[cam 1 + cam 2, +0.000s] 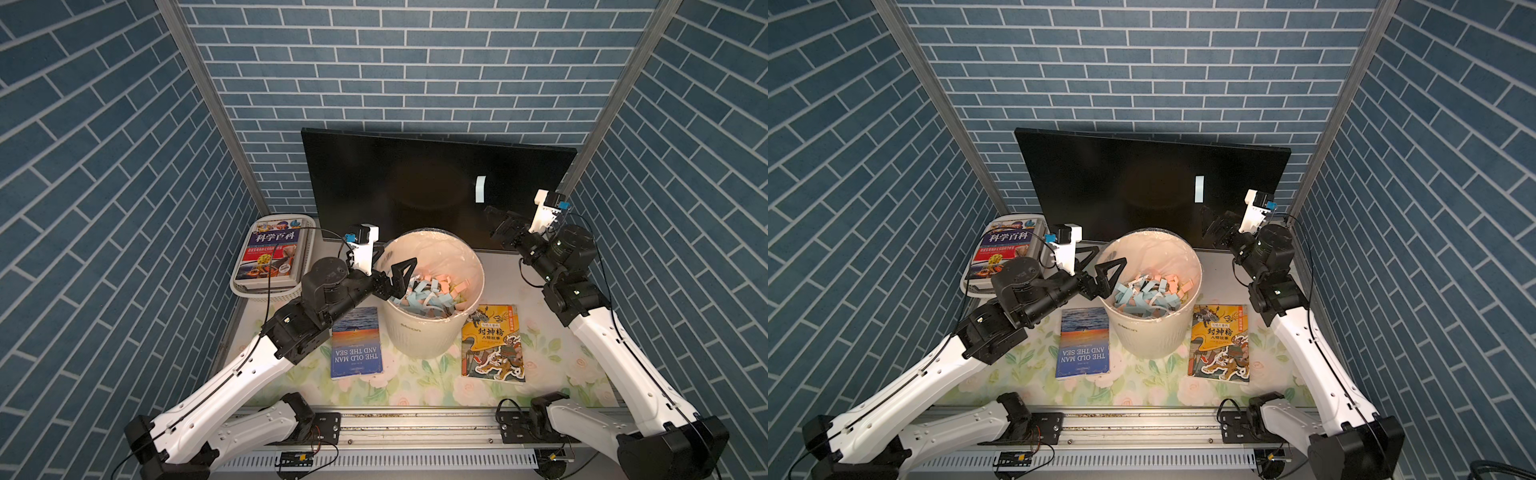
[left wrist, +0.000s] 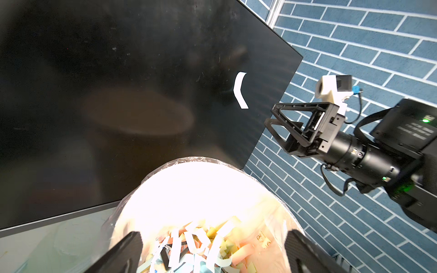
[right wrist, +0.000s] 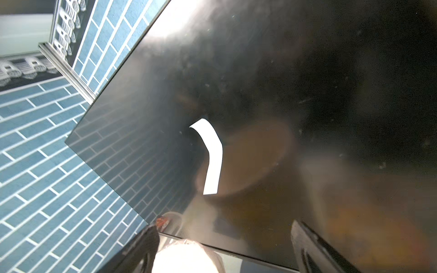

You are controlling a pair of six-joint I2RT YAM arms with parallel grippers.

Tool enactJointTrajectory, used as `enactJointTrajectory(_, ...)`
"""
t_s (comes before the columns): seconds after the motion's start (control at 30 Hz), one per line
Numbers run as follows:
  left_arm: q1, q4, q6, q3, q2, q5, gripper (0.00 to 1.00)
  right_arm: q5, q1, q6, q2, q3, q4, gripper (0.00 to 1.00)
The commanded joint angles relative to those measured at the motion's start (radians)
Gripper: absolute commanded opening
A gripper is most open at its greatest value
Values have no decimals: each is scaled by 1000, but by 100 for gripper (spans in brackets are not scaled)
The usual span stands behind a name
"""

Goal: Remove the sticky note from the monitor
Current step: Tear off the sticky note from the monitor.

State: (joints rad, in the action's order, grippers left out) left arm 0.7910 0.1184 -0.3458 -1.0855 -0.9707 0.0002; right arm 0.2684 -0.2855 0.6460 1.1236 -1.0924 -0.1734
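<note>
Blue brick-pattern walls (image 1: 415, 62) back the glossy black monitor (image 1: 374, 174). Its pale, curled paper sticky note (image 1: 480, 189) clings at eleven o'clock from the right gripper (image 2: 270, 115), jaws apart, near but clear. Meanwhile the left gripper (image 1: 1111, 255), jaws spread wide, hangs over the scrap-filled white plastic bin (image 1: 415, 336).

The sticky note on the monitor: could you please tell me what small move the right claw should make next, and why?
Probably ease the right claw forward and up until its jaws straddle the sticky note. The note sits on the monitor, seemingly curling off the screen, and the claw is open, empty and just short of it.
</note>
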Motion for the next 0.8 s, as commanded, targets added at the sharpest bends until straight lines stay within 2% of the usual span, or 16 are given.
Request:
enactJointTrajectory(0.0,-6,24,16,13,22,-15,100,152,30,109,37,-57,-90,89)
enactJointTrajectory(0.2,-7,40,18,16,50,-23,100,208,42,147,108,-106,-115,83)
enactJointTrajectory(0.47,-8,52,20,22,73,-29,100,241,42,179,176,-144,-154,65)
enactJointTrajectory(0.6,-8,55,20,24,79,-31,100,263,40,192,202,-155,-174,51)
enactJointTrajectory(0.77,-9,57,18,27,88,-34,100,259,40,194,212,-156,-179,40)
